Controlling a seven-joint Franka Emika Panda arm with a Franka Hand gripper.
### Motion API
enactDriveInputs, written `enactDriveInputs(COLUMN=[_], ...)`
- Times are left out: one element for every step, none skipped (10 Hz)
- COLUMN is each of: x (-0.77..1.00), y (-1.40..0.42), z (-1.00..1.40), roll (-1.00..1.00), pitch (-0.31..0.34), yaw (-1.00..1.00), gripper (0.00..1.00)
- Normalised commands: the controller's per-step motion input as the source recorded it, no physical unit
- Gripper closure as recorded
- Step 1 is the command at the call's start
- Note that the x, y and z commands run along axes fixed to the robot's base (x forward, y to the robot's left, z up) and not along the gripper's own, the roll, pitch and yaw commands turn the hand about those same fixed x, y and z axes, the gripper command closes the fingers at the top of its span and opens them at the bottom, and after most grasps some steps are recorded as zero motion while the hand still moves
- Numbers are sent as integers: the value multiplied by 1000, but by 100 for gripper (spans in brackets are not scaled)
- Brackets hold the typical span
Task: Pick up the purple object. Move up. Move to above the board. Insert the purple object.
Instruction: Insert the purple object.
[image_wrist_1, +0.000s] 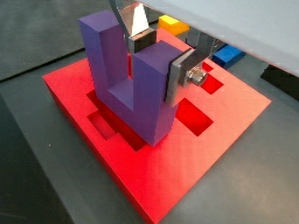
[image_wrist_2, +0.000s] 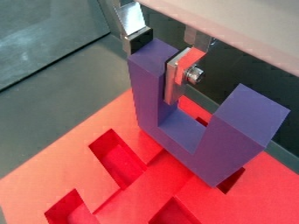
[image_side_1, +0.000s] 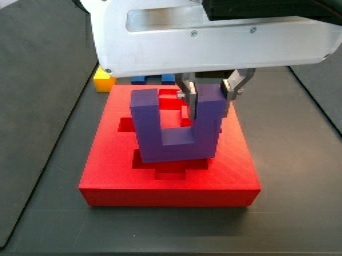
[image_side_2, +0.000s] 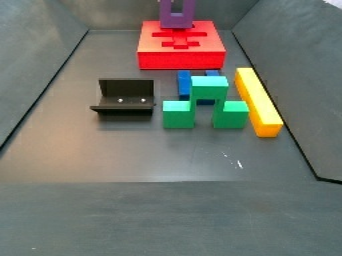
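Claw clamped on one prong of the purple object, silver plate and dark pad pressed against the prong's side in both wrist views; purple object upright, prongs up, base bar just above the board, over the end row of cut-outs, farthest from the other blocks; in a side view the base is still above the recess. Judged progress: pick-up, lift and move over the board done; insertion not yet begun; left to do is lowering it into its recess, then letting go; claw not yet released. Neighbouring cut-outs empty and clear.

Surface: dark grey, matte, walled in by raised dark sides; board sits at the far end in a side view, purple object held above it. Well apart from the board, nearer the camera: fixture, green blocks, a blue block partly behind them, a long yellow bar. Room beyond the walls not visible.
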Motion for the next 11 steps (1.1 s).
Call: enactDriveInputs(x=[-54,-23,0,0,0,0,-43,-97,-54,0,0], y=[-17,-94,-131,-151,-29,0,0,0,-26,-60,-17], z=[-77,29,197,157,0,-166,-226,-223,-43,0,0], roll=[0,0,0,0,4,43,34,66,0,0,0], pitch=[-51,0,0,0,0,-11,-47,-36,-17,0,0], yaw=[0,0,0,0,0,0,0,0,-63,-89,-114], gripper=[100,100,100,100,100,100,100,100,100,100,100])
